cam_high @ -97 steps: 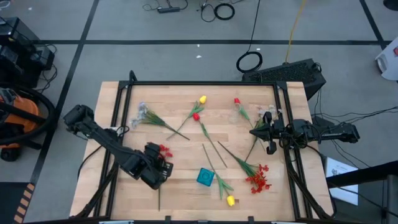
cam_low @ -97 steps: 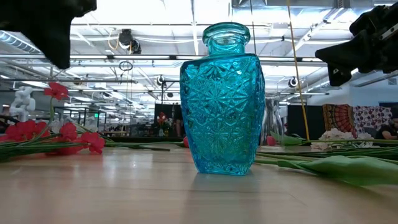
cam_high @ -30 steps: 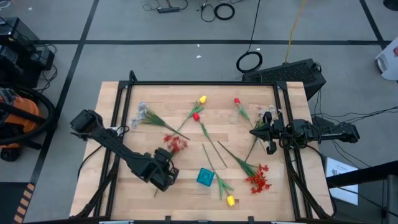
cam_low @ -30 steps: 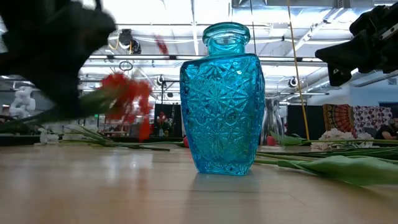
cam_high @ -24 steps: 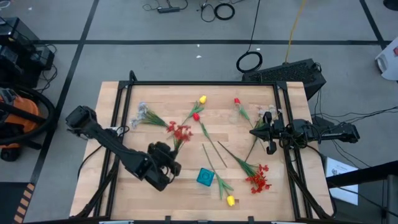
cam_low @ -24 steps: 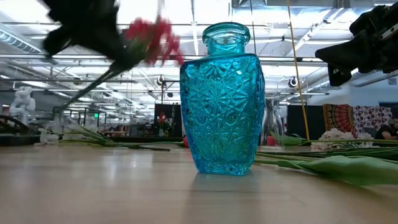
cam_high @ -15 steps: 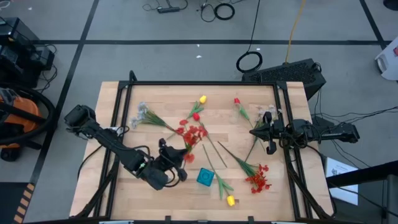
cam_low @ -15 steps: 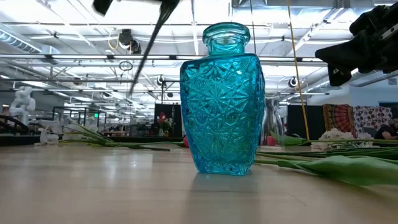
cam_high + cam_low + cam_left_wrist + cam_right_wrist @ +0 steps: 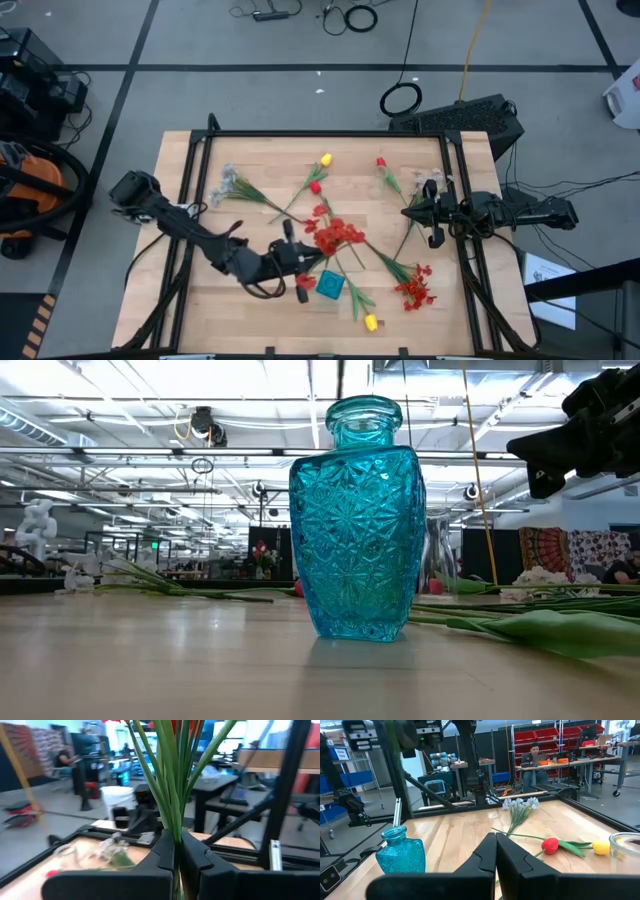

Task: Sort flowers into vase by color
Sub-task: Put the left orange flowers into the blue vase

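Observation:
A spray of small red blossoms (image 9: 335, 236) on green stems is lifted off the table, with my left gripper (image 9: 303, 262) shut on it just left of the blue glass vase (image 9: 330, 285). In the low view a thin dark stem end (image 9: 340, 378) hangs over the vase's mouth (image 9: 364, 405). Other flowers lie flat on the wood: a whitish sprig (image 9: 235, 185), a yellow tulip (image 9: 325, 160), a red tulip (image 9: 315, 187) and another red spray (image 9: 413, 287). My right gripper (image 9: 428, 215) waits shut at the table's right side. My left gripper pinches the spray's bundle of green stems (image 9: 175, 827) between its two fingers (image 9: 165, 850). The fingers lie level and across the stems. The spray stands upright in the hold with its blossoms (image 9: 176, 724) on top, clear of the table.
A yellow tulip (image 9: 370, 322) lies near the front edge, right of the vase. A red tulip (image 9: 381, 163) and a whitish sprig (image 9: 430, 182) lie at the back right beside a clear glass vessel (image 9: 437, 560). A black frame (image 9: 320, 134) borders the table.
My left gripper has risen and gone right toward the blue vase, tipping from pointing down to level and rolling its wrist. The red spray has swung with it from slanting low over the table to upright, blossoms on top, its stem end now above the vase's mouth.

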{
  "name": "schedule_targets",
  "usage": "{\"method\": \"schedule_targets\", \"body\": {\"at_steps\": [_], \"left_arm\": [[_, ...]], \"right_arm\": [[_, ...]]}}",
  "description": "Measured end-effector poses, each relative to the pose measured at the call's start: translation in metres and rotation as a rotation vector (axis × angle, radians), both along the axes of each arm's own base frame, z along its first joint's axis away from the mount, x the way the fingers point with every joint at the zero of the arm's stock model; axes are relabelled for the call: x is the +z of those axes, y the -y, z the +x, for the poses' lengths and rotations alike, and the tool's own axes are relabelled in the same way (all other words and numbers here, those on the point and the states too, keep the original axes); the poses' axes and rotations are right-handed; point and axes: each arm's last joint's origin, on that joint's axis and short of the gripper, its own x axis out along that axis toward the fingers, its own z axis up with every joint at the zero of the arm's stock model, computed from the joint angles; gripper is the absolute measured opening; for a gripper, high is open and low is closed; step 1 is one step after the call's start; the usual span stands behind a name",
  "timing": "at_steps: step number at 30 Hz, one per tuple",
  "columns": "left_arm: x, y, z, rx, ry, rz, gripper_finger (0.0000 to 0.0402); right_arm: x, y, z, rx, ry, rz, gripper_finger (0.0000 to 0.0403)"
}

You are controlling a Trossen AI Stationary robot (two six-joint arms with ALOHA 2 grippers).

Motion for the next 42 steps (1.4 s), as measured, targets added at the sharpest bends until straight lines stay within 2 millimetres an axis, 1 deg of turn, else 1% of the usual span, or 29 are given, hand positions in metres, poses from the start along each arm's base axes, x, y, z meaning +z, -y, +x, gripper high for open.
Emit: {"method": "schedule_targets", "body": {"at_steps": [3,7,19,22,26,33,42], "left_arm": [[-0.004,-0.004,0.008,-0.047,0.022,-0.016,0.0008],[-0.004,-0.005,0.012,-0.117,0.054,-0.029,0.0008],[-0.005,0.011,0.004,-0.171,0.051,-0.030,0.0008],[-0.008,0.014,0.003,-0.175,0.018,-0.020,0.0009],[-0.026,0.018,0.011,-0.162,-0.018,-0.020,0.0010],[-0.057,0.017,0.028,-0.130,-0.047,-0.009,0.0011],[-0.092,0.026,0.037,-0.109,-0.103,-0.027,0.0011]], "right_arm": [[0.000,0.000,0.000,0.000,-0.001,0.000,0.0000],[0.000,0.000,0.000,0.000,-0.001,0.000,0.0000],[0.000,0.000,0.000,0.000,-0.001,0.000,0.0000],[0.000,0.000,0.000,0.000,0.000,0.000,0.0000],[0.000,0.000,0.000,0.000,0.000,0.000,0.0000],[0.000,0.000,0.000,0.000,-0.001,0.000,0.0000],[0.000,0.000,0.000,0.000,0.000,0.000,0.0000]]}}
